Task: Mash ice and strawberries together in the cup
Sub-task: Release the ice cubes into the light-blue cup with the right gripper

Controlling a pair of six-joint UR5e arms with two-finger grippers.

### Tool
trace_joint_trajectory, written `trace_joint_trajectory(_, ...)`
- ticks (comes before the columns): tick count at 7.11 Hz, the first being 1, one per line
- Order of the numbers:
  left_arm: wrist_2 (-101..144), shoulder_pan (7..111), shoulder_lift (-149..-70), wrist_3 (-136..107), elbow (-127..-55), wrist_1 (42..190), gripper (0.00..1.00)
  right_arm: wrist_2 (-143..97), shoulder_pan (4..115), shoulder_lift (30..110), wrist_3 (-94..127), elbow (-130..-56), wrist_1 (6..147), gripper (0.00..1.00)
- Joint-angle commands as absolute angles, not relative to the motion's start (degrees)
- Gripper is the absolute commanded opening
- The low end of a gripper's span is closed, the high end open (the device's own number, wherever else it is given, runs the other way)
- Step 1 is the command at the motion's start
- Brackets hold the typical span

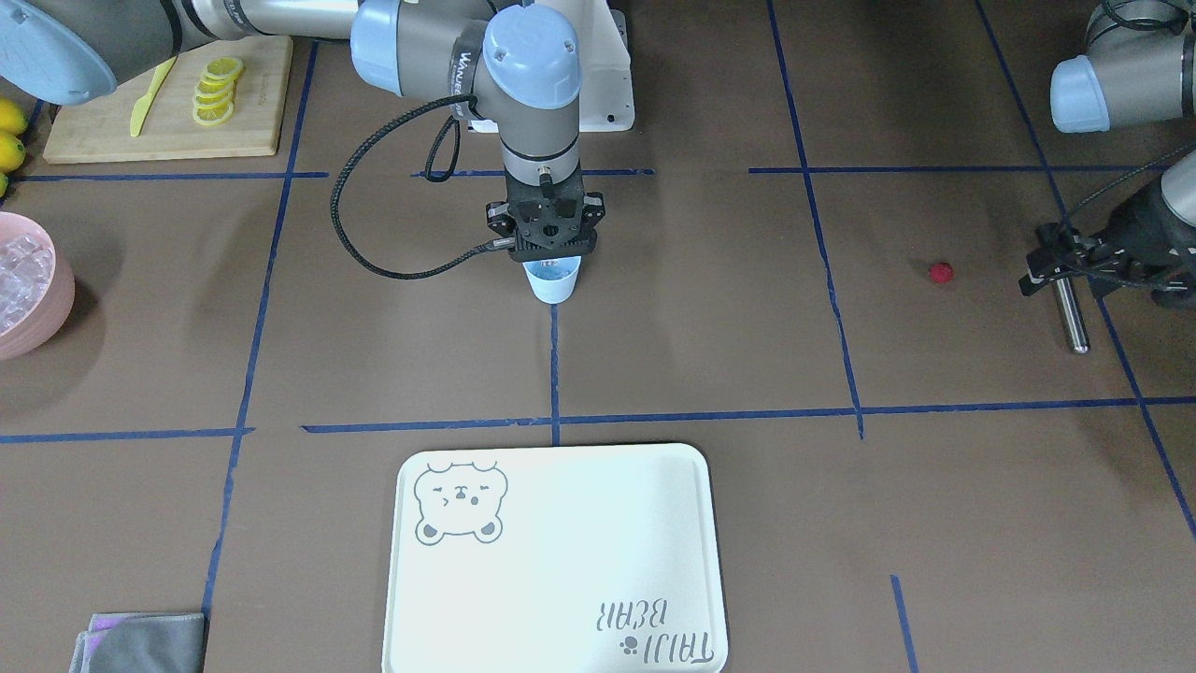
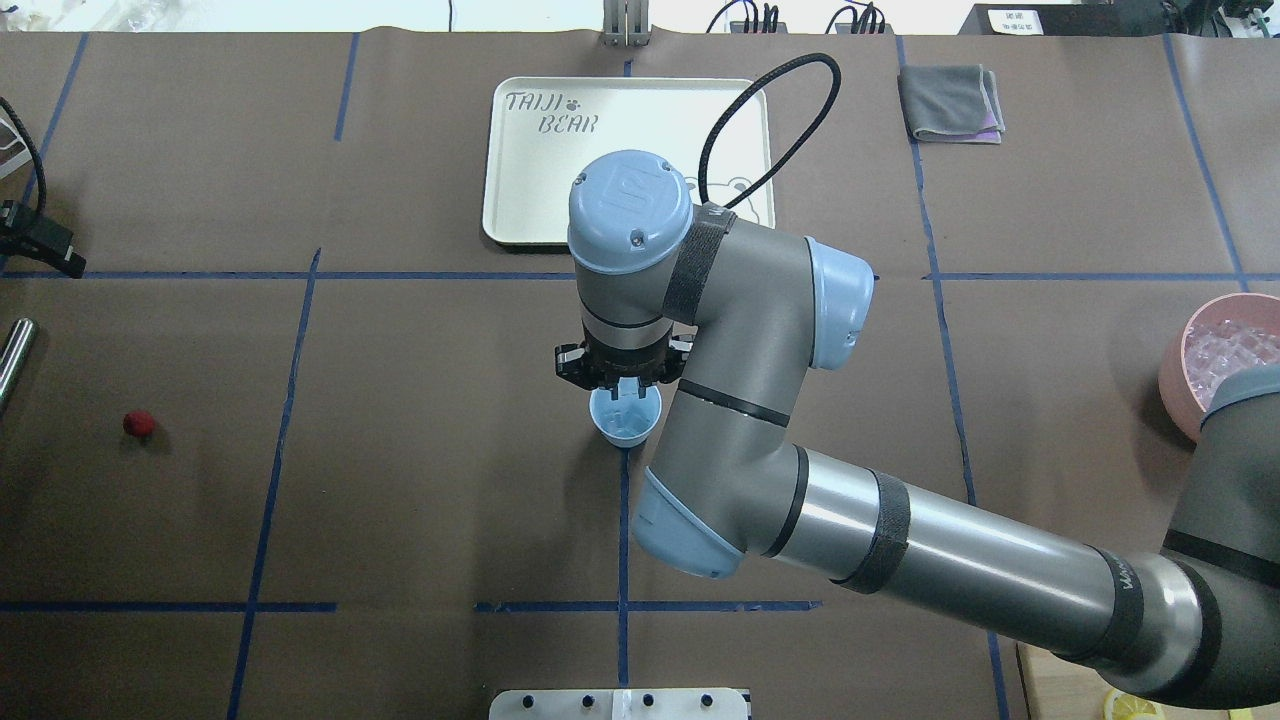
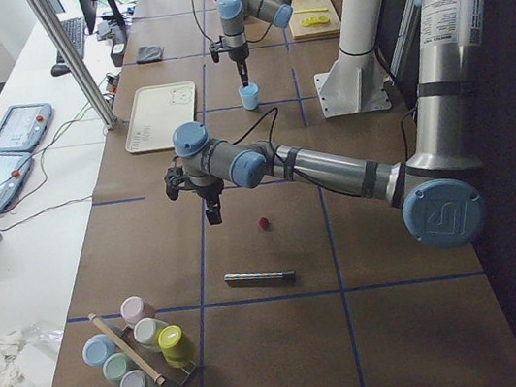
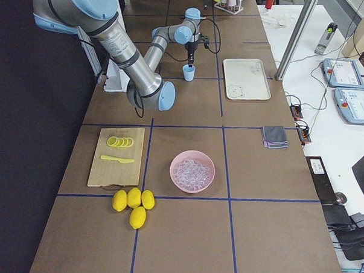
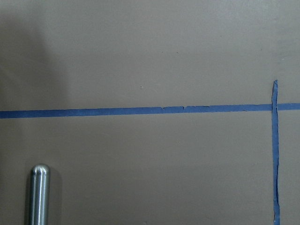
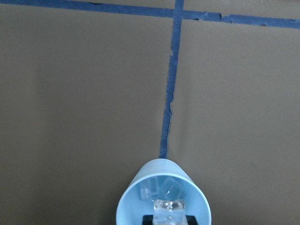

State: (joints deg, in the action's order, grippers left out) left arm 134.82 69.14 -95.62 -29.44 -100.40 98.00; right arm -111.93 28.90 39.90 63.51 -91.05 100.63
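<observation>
The pale blue cup [image 1: 553, 282] stands at the table's middle, also in the overhead view [image 2: 625, 420]. My right gripper [image 1: 551, 254] hangs straight over its mouth. In the right wrist view the cup [image 6: 140, 206] holds a few ice cubes [image 6: 168, 187], and the right gripper [image 6: 169, 218] is shut on one more ice cube [image 6: 168, 208] just above them. The red strawberry [image 1: 942, 272] lies alone on the table [image 2: 139, 423], near my left gripper [image 1: 1048, 266]. I cannot tell if the left gripper is open or shut; its fingers do not show in its wrist view.
A metal rod [image 1: 1071, 316] lies on the table under the left gripper [image 5: 40, 194]. A pink bowl [image 1: 58, 294] of ice stands at the robot's right end. A white tray [image 1: 561, 579], a cutting board [image 1: 252, 107] with lemon slices, whole lemons [image 4: 133, 202], and a grey cloth [image 2: 950, 100] are around.
</observation>
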Motion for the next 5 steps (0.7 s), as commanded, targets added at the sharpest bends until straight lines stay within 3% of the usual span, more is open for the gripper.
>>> trace_joint_trajectory(1,134.8,69.2,-95.7,-29.4,-100.4,98.0,1.00,-112.1,28.8,39.9,63.5,-91.1,100.6,0.73)
trace_joint_trajectory(2,134.8,69.1,-95.7,-29.4,-100.4,98.0,1.00,-112.1,28.8,39.8,63.5,-91.2,100.6,0.96)
trace_joint_trajectory(5,134.8,69.1,-95.8,-29.5,-100.4,98.0,1.00,-112.1,28.9,40.0,63.6,-92.7,101.1,0.99)
